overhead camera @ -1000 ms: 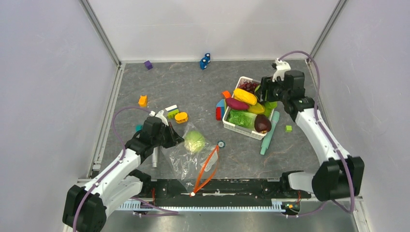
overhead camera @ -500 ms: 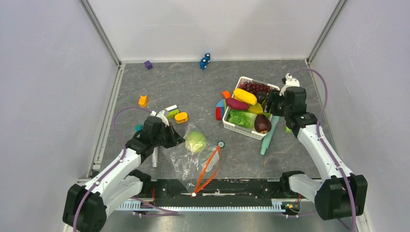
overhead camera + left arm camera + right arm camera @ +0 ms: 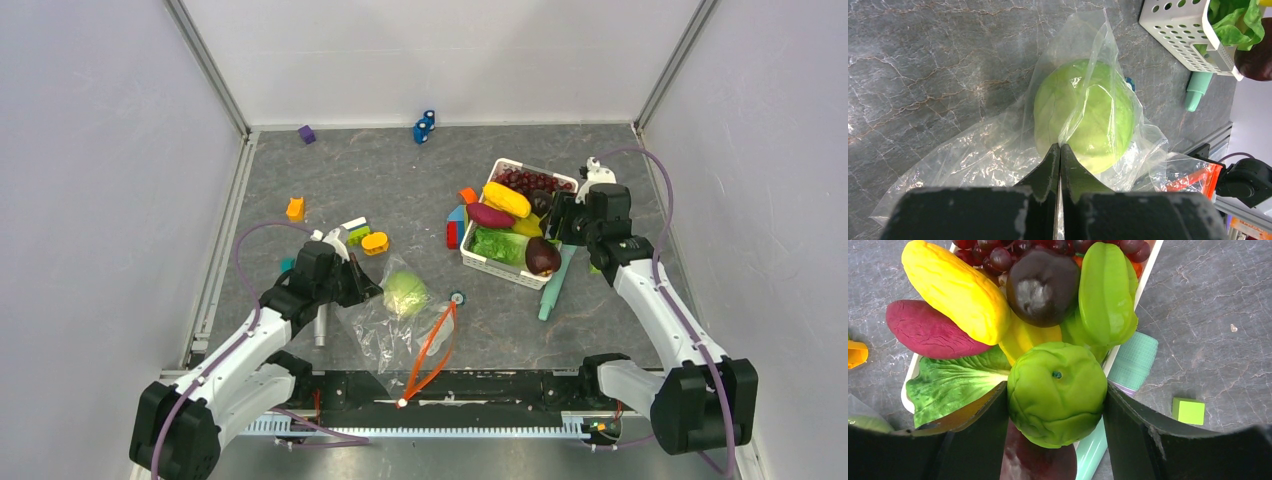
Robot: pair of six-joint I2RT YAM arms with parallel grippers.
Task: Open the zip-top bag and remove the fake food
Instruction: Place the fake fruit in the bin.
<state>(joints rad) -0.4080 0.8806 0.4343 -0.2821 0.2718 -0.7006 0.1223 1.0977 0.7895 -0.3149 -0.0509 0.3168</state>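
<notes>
Status: left gripper (image 3: 1059, 151) is pinched on a fold of the zip-top bag (image 3: 973, 160), jaws together with only film between them. Cabbage (image 3: 1083, 117) sits inside the bag just beyond my fingertips, with the film draped over it and rising to a peak on its far side. The bag lies on the table (image 3: 330, 180) close to the near edge, left of centre. Its red-orange zipper strip (image 3: 432, 345) runs down to that near edge on the bag's right side.

Right gripper (image 3: 1055, 392) is clamped on the round green fruit (image 3: 1057, 375), jaws wide apart with one pad on each flank. The fruit sits square between the pads, stem dimple facing the wrist camera. I hold it over the right side of the white basket (image 3: 1149, 262); can't tell whether it touches the pile underneath.

Basket stands just right of the table's centre, close to the bag. In it: yellow corn cob (image 3: 955, 287), magenta sweet potato (image 3: 928, 332), dark eggplant (image 3: 1043, 285), plus lettuce (image 3: 953, 385) and grapes (image 3: 998, 252).
</notes>
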